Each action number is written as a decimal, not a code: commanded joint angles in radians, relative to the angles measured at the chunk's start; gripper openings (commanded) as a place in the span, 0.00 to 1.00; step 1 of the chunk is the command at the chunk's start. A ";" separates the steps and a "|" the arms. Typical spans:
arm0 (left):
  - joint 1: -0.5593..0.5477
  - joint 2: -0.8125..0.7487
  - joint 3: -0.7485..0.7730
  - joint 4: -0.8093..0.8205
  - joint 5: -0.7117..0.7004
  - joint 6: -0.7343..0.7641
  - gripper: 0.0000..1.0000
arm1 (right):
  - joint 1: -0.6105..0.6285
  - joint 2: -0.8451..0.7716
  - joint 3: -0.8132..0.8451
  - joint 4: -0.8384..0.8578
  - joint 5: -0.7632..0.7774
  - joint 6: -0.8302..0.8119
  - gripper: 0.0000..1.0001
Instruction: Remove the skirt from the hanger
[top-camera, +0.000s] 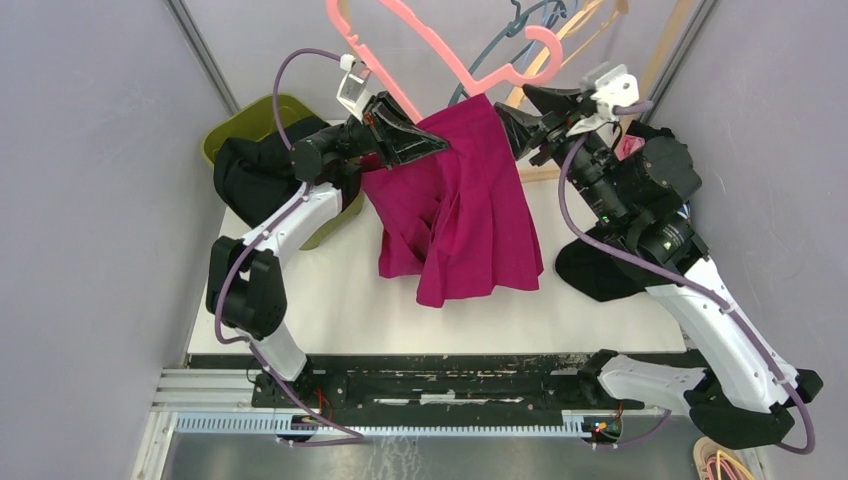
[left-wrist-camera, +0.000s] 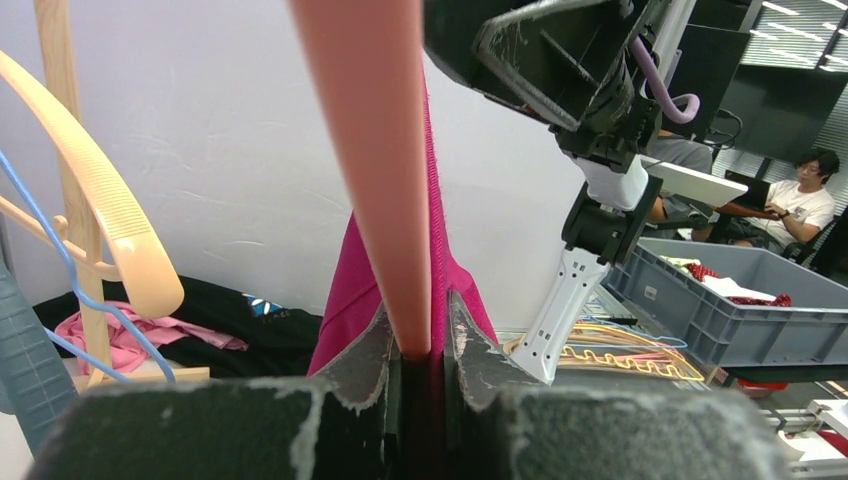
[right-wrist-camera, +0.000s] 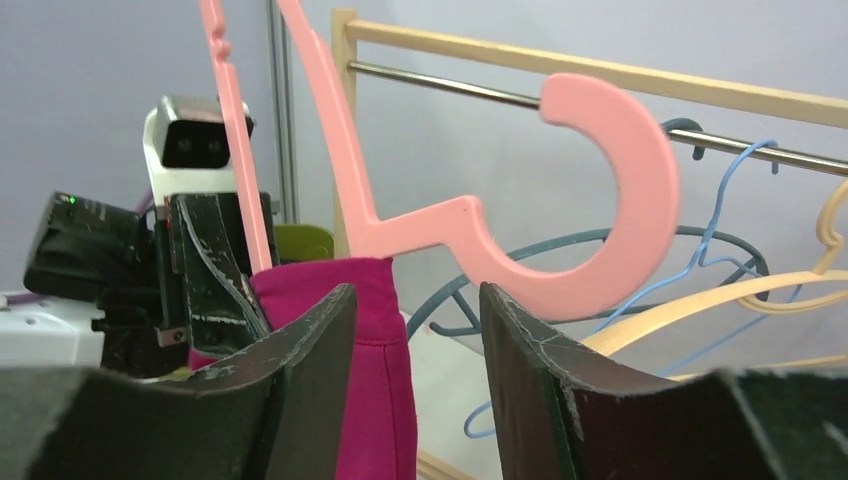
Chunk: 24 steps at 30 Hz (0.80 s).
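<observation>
A magenta skirt hangs from a pink plastic hanger held up above the table. My left gripper is shut on the hanger's bar with the skirt's waistband pinched beside it. My right gripper is open at the skirt's right top corner, the magenta cloth beside its left finger. The hanger's hook curls just above the right jaws.
A wooden clothes rack with blue, teal and wooden hangers stands behind. A green bin with black cloth sits at the left. Black cloth lies at the table's right. A grey crate shows beyond.
</observation>
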 joint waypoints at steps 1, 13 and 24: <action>-0.003 -0.062 0.017 0.076 -0.036 -0.030 0.03 | -0.029 -0.040 -0.021 0.133 -0.038 0.121 0.53; -0.003 -0.093 0.022 0.093 -0.044 -0.063 0.03 | -0.123 -0.112 -0.240 0.313 -0.148 0.377 0.51; -0.004 -0.101 0.017 0.108 -0.046 -0.087 0.03 | -0.148 -0.071 -0.255 0.428 -0.262 0.456 0.51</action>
